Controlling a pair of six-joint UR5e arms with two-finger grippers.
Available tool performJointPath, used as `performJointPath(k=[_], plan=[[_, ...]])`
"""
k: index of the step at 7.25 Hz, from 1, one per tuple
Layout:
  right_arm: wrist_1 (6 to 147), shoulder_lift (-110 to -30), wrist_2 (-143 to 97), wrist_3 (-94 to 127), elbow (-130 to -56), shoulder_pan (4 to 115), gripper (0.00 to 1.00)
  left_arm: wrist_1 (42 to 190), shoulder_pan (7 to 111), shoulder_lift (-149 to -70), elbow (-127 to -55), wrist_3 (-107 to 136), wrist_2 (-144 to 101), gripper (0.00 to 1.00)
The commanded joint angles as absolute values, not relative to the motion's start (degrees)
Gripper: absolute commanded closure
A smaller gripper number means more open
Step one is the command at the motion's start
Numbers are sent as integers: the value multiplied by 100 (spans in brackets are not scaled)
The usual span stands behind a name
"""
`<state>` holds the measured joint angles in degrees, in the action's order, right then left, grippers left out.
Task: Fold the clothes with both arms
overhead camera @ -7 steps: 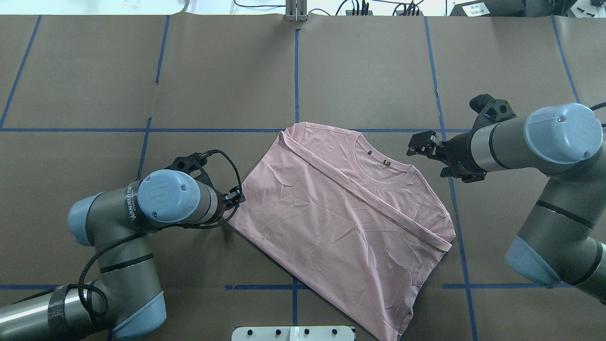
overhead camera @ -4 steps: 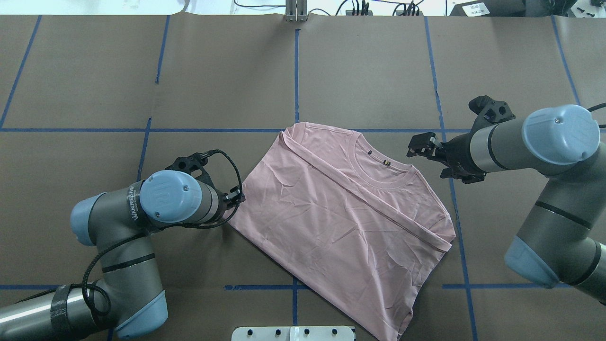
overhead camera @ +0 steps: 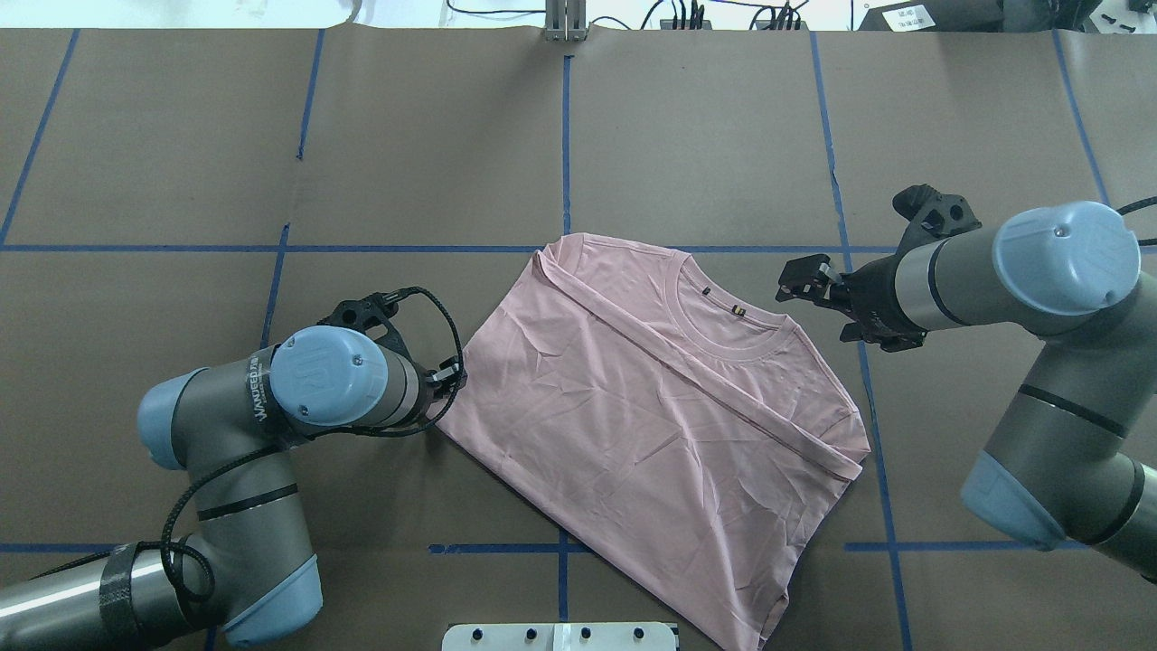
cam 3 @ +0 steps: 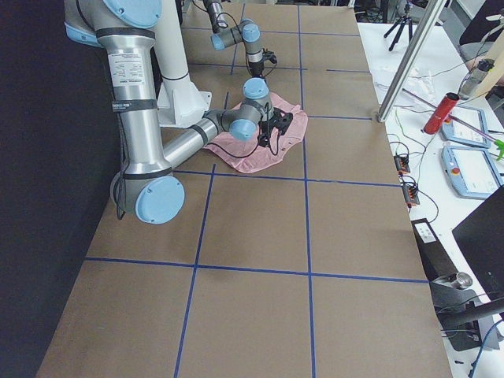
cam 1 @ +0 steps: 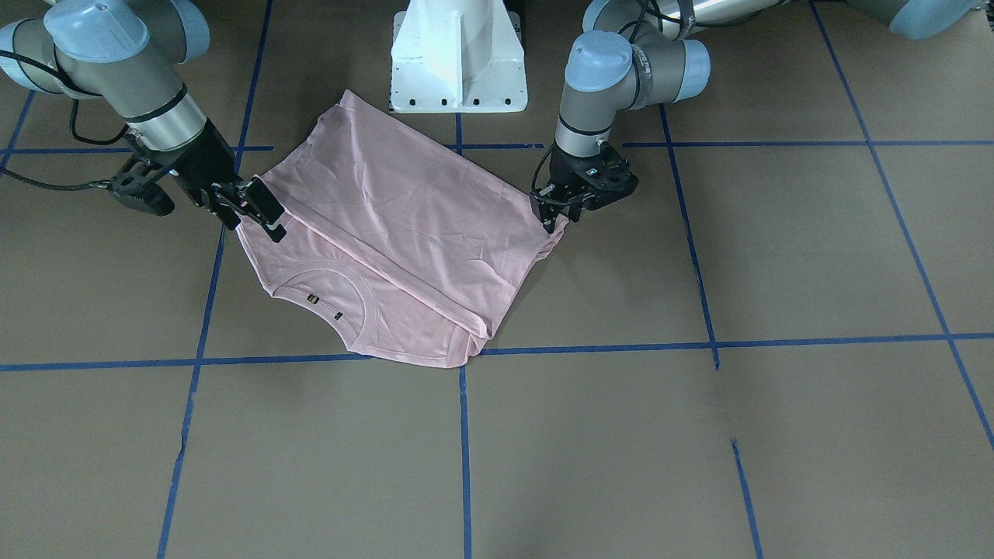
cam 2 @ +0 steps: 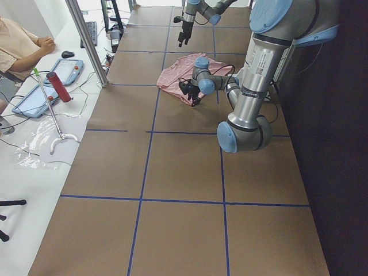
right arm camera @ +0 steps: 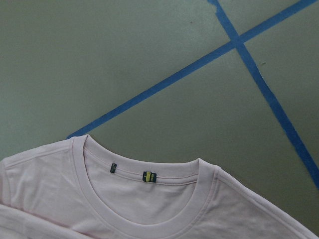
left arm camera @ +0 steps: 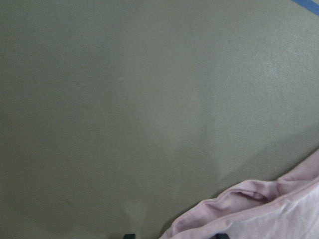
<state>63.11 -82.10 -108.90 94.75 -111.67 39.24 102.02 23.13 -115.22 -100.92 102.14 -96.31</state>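
Observation:
The clothes are one pale pink T-shirt (overhead camera: 651, 425) lying flat and skewed on the brown table, one side folded over along a diagonal crease. Its collar (right arm camera: 204, 184) with small tags faces the far side. My left gripper (cam 1: 553, 213) sits low at the shirt's left corner. Its jaws stand apart, and the rumpled hem (left arm camera: 259, 199) reaches between them in the left wrist view. Beside the collar end, my right gripper (overhead camera: 800, 278) hovers open above the shirt's shoulder edge with nothing in it. The shirt's print is hidden.
The white pedestal base (cam 1: 458, 70) stands just behind the shirt's near corner. Blue tape lines (overhead camera: 565, 136) grid the brown table cover. Beyond the table's far edge, a person (cam 2: 17, 40) sits by a side bench with tablets and a red bottle (cam 2: 59, 86).
Both arms have shifted only slightly. The left arm's elbow has drifted a little toward the shirt. The shirt lies as before.

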Motion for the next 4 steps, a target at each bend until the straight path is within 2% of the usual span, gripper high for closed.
performJointPath(k=[1,4], plan=[[6311,-8200,-10890,9475,-11136,3920,0,10152,2320,-11540,-10124,10196,-9624,100],[6311,-8200,-10890,9475,-11127,3920,0,10125,2758,-11523,-10222,9329,-9642,100]])
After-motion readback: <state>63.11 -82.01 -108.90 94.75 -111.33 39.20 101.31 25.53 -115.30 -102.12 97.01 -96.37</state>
